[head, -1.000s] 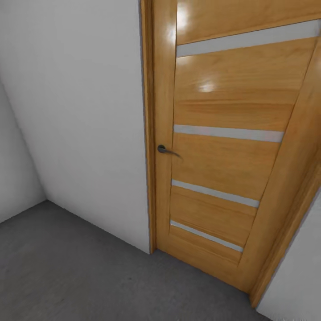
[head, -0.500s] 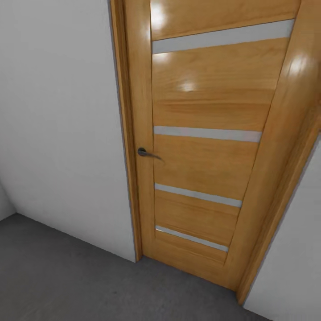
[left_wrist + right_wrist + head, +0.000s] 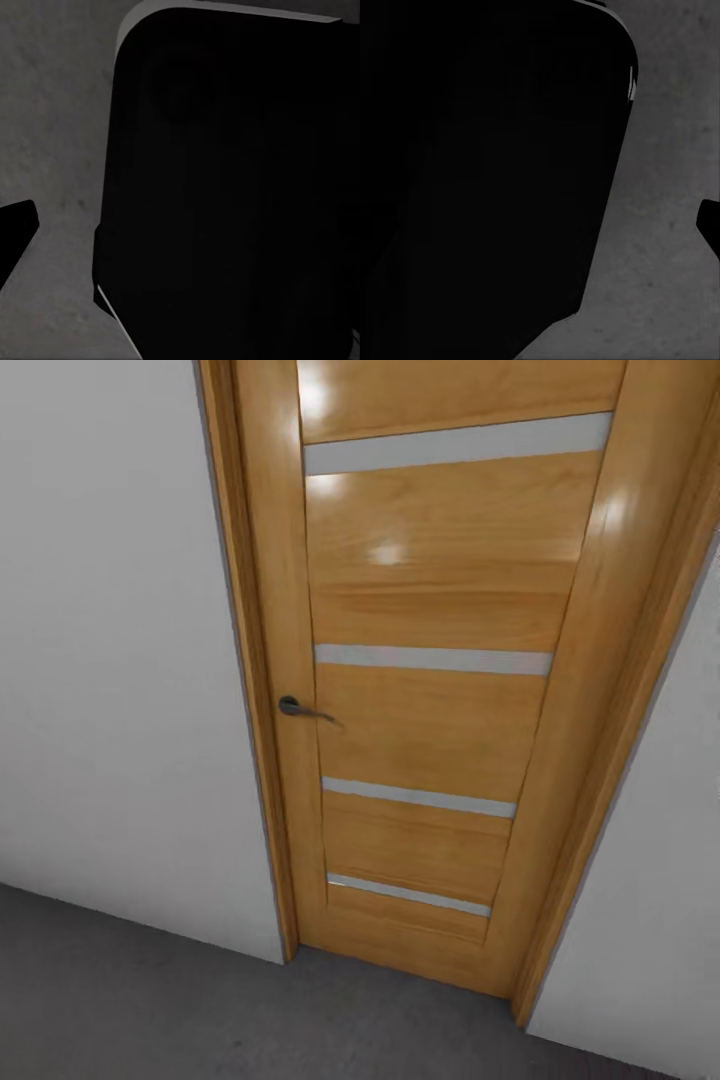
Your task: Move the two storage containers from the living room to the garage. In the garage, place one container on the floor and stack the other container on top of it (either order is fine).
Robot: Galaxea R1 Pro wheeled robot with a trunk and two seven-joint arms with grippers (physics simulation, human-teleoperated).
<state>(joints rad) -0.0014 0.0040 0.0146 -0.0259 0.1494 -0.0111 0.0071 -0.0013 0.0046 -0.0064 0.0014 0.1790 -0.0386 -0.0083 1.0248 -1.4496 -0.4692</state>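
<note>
Large black rounded body [image 3: 232,187] over dark grey mottled concrete floor [image 3: 52,112].

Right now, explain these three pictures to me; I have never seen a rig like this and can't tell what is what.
This is a simulated wheeled robot with two arms, steered by a person. The large picture comes from a camera on its head, looking forward and down. It faces a closed wooden door with pale horizontal strips and a dark handle, set in a white wall. Below lies the dark grey concrete floor.

The two dark pictures come from cameras near each gripper. Each looks down at the same grey floor, past a large black shape that is too dark to identify. A small black tip at the edge may be a finger, but I cannot tell whether either gripper is open or holds anything.
</note>
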